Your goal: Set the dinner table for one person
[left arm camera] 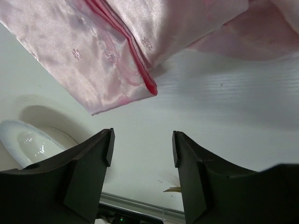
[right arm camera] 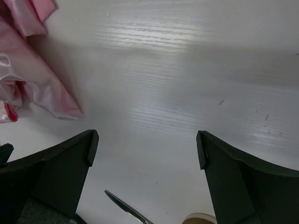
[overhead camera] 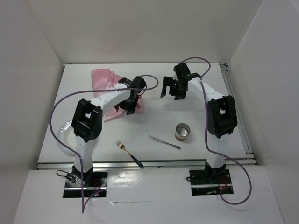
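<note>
Top view: the worktop (overhead camera: 154, 116) fills the scene, with a crumpled pink mat (overhead camera: 103, 77) at its far left. The left tool (overhead camera: 128, 105) and right tool (overhead camera: 170, 90) hover near the mat, both released and empty.

Left wrist view: the jaws gape above the mat's folded edge, with a plate (left arm camera: 25, 140) nearby. Pinching a single layer at a corner looks best.

Right wrist view: the mat lies left of the jaws, so this tool should shift there first, then both draw it flat.

Bright overhead light, soft glare on the dinner table (right arm camera: 154, 35)
</note>
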